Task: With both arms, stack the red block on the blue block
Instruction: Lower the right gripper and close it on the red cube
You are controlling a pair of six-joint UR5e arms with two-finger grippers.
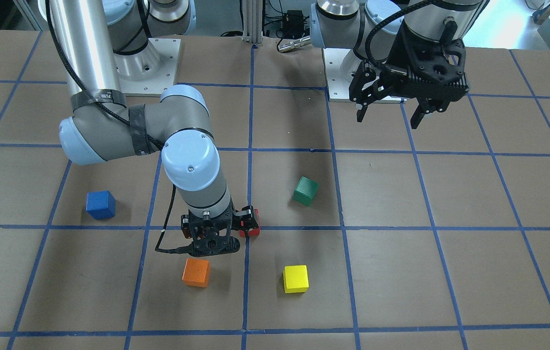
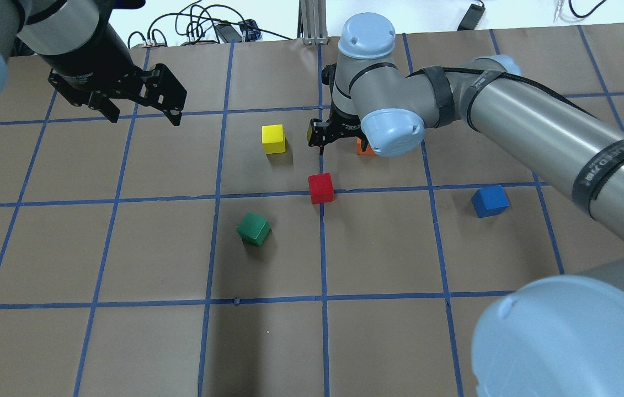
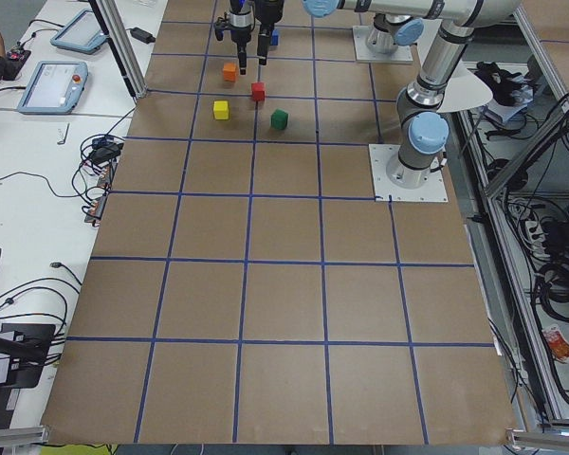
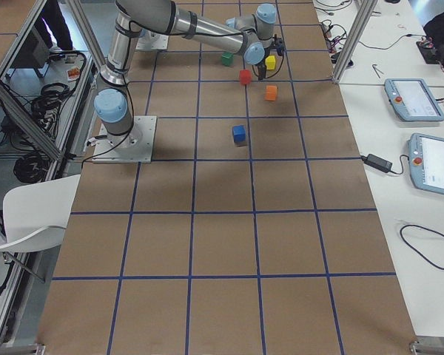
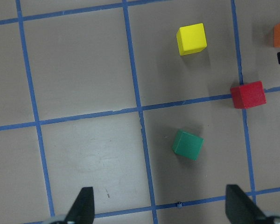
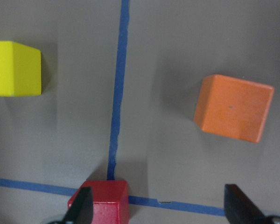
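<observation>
The red block point(image 2: 321, 188) sits on a blue tape crossing near the table's middle; it also shows in the front view point(image 1: 252, 230), half hidden by the gripper. My right gripper point(image 1: 215, 229) hovers above it, open and empty. In the right wrist view the red block point(image 6: 100, 203) lies at the bottom edge by one fingertip point(image 6: 82, 206), off to one side of the gap between the fingers. The blue block point(image 2: 489, 200) stands alone on my right side, also seen in the front view point(image 1: 100, 204). My left gripper point(image 2: 140, 110) is open and empty, held high over the left side.
An orange block point(image 2: 364, 148) and a yellow block point(image 2: 273, 138) sit just beyond the red one. A green block point(image 2: 254, 228) lies nearer me on the left. The arm base plates point(image 1: 150, 63) stand at the robot's edge of the table.
</observation>
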